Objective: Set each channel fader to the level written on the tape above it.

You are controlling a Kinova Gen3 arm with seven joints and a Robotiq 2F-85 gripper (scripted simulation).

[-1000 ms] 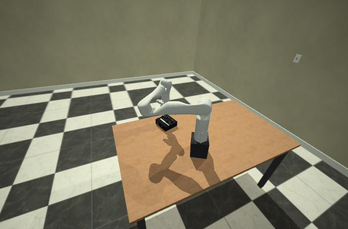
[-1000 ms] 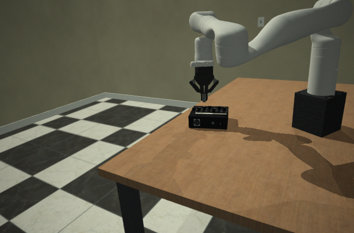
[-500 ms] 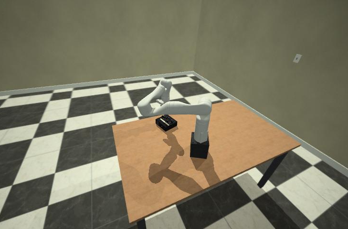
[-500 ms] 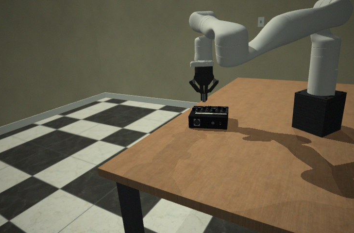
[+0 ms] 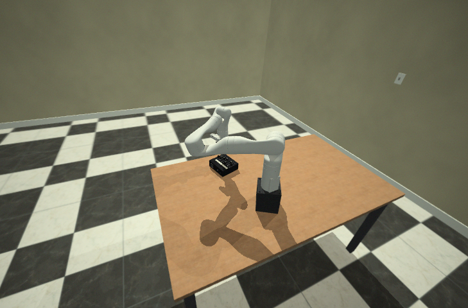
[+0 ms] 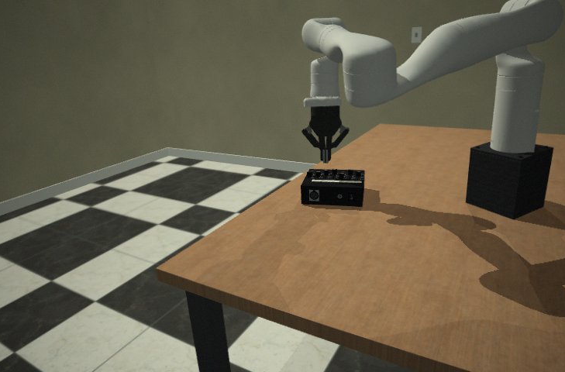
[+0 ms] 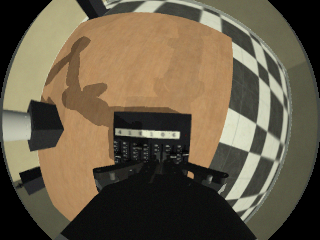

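The lighting desk [image 5: 223, 165] [image 6: 333, 187] [image 7: 152, 136] is a small black box standing on its feet near the far left edge of the table [image 5: 314, 181] [image 6: 379, 263]. A pale tape strip and a row of small fader caps run across its top; the numbers and cap positions are too small to read. My gripper [image 6: 325, 160] [image 7: 161, 157] points straight down, shut and empty, its tips a little above the desk's left part. In the top view the arm hides the gripper.
The arm's black base block [image 5: 268, 199] [image 6: 508, 180] stands on the table to the right of the desk. The table's edge runs close behind and to the left of the desk, with checkered floor [image 6: 115, 228] below.
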